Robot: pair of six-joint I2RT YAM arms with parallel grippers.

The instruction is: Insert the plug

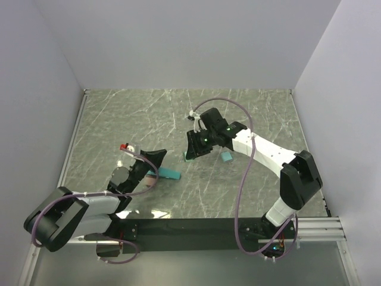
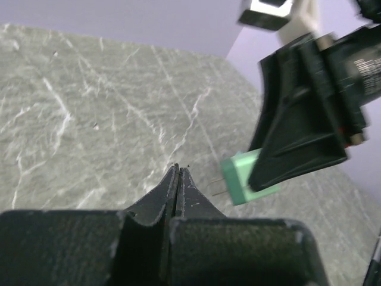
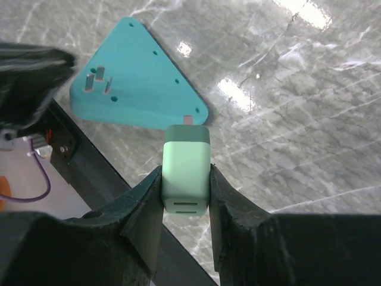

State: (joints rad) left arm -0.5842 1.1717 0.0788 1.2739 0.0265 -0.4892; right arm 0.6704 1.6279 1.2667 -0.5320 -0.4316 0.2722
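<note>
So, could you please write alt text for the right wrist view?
Two black fingers grip a pale green plug, its prong pointing toward a teal triangular socket block on the grey marble table.

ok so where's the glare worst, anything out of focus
Right wrist view: bright glare patches on the table, plug and socket plate sharp. Left wrist view: the right gripper looks soft up close. Top view: only a faint sheen at the table's near edge.
</note>
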